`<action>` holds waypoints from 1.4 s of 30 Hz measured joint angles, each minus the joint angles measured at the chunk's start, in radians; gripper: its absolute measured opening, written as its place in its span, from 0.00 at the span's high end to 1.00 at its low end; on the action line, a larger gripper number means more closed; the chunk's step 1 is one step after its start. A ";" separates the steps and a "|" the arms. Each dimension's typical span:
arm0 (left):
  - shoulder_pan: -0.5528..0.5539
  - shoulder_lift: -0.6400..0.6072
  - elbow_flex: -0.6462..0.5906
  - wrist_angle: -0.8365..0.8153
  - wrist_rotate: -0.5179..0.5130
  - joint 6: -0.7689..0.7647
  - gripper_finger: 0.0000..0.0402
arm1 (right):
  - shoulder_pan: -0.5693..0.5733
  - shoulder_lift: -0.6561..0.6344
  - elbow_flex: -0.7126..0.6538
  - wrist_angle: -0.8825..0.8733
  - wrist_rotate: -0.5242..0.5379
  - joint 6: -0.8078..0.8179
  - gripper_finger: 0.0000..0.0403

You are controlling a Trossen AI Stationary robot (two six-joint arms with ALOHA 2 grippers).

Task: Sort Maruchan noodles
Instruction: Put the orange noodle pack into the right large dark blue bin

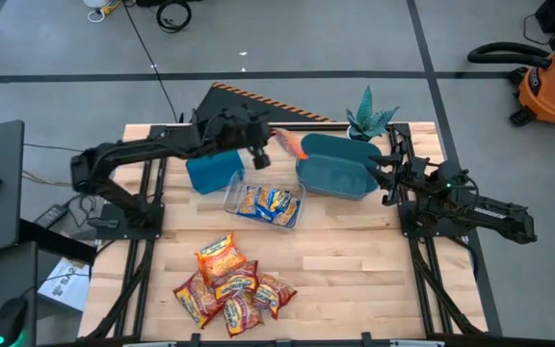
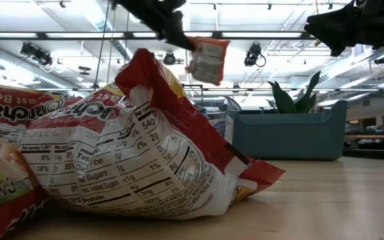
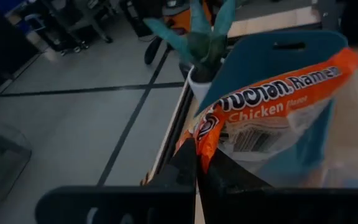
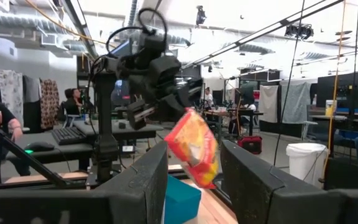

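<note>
Beside the teal bin (image 1: pixel 335 172), the left gripper (image 1: pixel 276 145) pinched an orange packet (image 1: pixel 292 146) aloft; the clear tray (image 1: pixel 288 221) held blue-and-yellow packets (image 1: pixel 264 200); the right gripper (image 1: pixel 389 166) waited, part-open, empty.

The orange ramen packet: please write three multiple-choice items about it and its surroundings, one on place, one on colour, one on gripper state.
1. Where is the orange ramen packet?
A. In the clear tray
B. In the air, held by the left gripper
C. On the pile

2. What colour is the bin near the right gripper?
A. Teal
B. Red
C. White

3. The left gripper is:
A. Open
B. Out of view
C. Shut on the packet

Answers: 1 B, it hangs off the table from the fingers; 2 A, teal walls show; 3 C, the fingers pinch the packet's corner.
</note>
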 joint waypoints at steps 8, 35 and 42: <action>0.021 0.195 0.235 0.009 0.069 0.064 0.99 | 0.000 0.000 0.000 -0.001 0.000 0.000 0.62; 0.012 0.499 0.540 0.064 0.165 0.036 0.99 | 0.000 0.000 0.000 -0.001 0.000 0.000 0.62; 0.011 0.498 0.540 0.130 0.168 0.034 0.98 | 0.000 0.000 0.000 -0.001 0.000 0.000 0.62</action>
